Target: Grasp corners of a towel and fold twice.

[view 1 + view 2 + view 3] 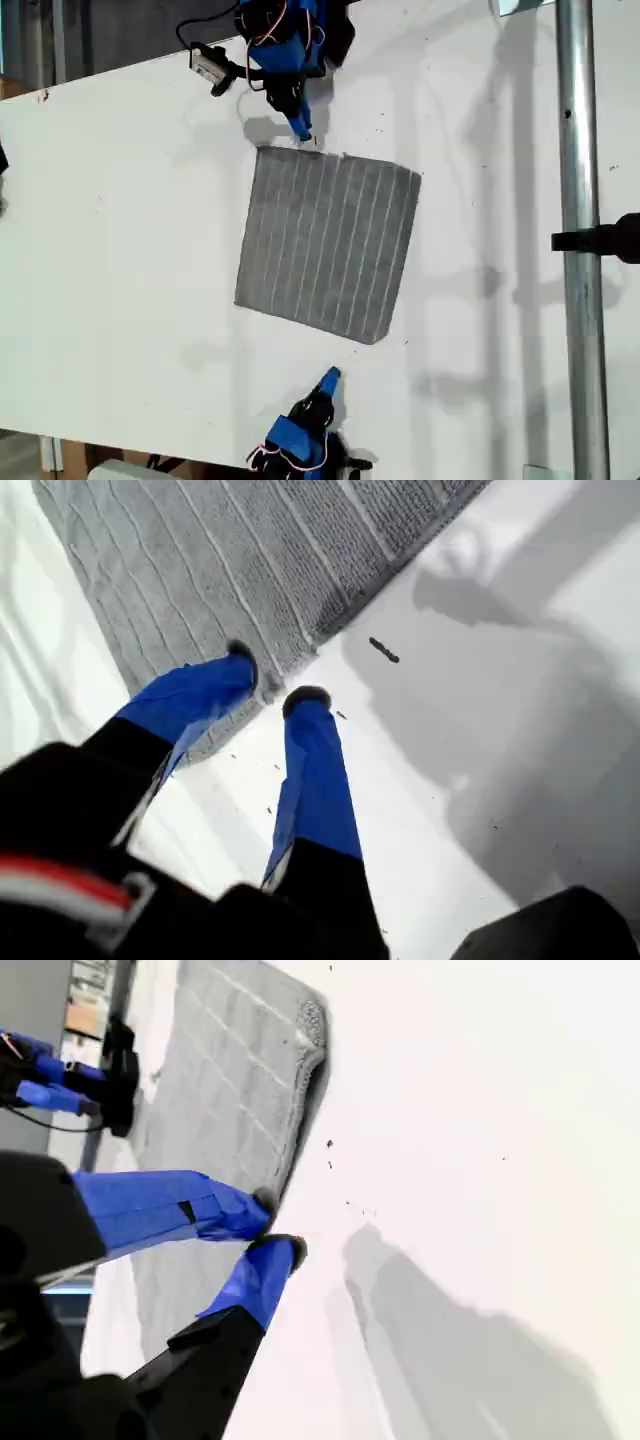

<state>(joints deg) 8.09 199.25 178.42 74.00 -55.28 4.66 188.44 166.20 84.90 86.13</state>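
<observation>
The grey striped towel (328, 240) lies flat and folded on the white table (120, 260). My first gripper (300, 128) is at the top of the exterior view, right by the towel's upper left corner (264, 151). In the first wrist view the first gripper (272, 680) is open a little, one fingertip (240, 660) over the towel (220, 560) edge and the other on bare table. My second gripper (330, 377) is at the bottom of the exterior view, short of the nearest corner (375, 340). There the second gripper (280, 1225) looks shut and empty beside the towel (220, 1090).
A metal pole (580, 250) with a black clamp (608, 238) runs down the exterior view's right. A small black and white device on a cable (210, 68) lies beside the first arm. A dark speck (383, 650) marks the table.
</observation>
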